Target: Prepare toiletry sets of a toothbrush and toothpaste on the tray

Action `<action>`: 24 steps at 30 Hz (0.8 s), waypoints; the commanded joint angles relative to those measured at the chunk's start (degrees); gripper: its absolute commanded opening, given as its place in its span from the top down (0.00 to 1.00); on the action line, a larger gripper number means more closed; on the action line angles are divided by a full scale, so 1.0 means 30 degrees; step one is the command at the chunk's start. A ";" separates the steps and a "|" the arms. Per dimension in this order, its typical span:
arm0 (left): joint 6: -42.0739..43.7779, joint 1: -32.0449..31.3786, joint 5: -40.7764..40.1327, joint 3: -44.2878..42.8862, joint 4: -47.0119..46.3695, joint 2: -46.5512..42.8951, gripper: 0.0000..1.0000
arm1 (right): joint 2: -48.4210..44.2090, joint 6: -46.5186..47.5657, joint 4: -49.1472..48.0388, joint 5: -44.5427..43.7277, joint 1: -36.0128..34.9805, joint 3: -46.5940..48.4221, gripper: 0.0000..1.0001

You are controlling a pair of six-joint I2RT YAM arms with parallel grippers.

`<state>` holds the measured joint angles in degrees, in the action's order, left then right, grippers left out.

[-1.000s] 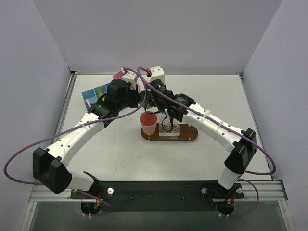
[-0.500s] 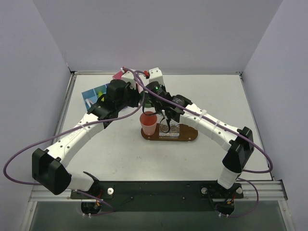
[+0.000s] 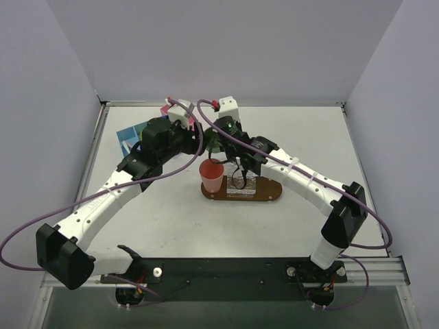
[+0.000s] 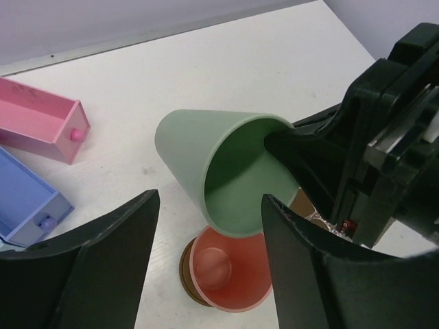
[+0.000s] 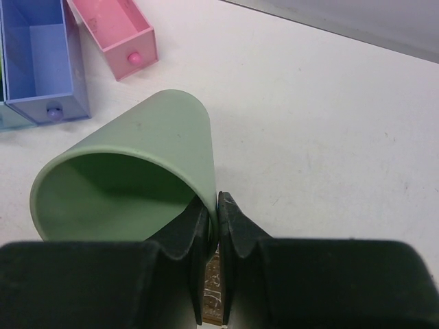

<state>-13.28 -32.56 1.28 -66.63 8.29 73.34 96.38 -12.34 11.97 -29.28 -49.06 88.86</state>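
Rear left of table (image 3: 309, 137): blue box (image 4: 24, 199) and pink box (image 4: 38, 123), side by side, tops open.
Next, left gripper (image 4: 209, 202): jaws spread wide, gripping nothing. Fingers (image 4: 103, 267) frame green cup (image 4: 199, 147) in wrist view, no contact visible.
Green cup: off the table, tipped on its side, mouth toward left wrist camera, hanging just above salmon cup (image 4: 230, 274).
Salmon cup: stands upright on left end of tray (image 3: 269, 192).
Right gripper (image 5: 212, 202): clamped on green cup's rim, one finger inside the mouth, one outside.
Tray: dark brown, flat on table near centre, long axis left to right, under right arm's wrist.
Something shiny on tray just right of salmon cup; cannot tell what.
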 commanded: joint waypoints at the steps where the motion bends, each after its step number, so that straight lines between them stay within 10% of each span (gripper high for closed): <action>1: 0.0002 -0.0046 0.0424 0.0354 -0.2032 -0.0950 0.28 | -0.1510 -0.0282 -0.1176 -0.0231 0.0590 -0.0205 1.00; 24: -0.0468 0.2825 0.1537 0.2259 -0.3439 -0.3206 0.24 | -0.7046 0.0364 0.7053 0.7621 0.8265 -0.1756 1.00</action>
<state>-15.86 -24.27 4.38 -59.90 1.78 64.84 78.08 -10.35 24.27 -10.63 -25.69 84.77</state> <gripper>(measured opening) 0.758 0.040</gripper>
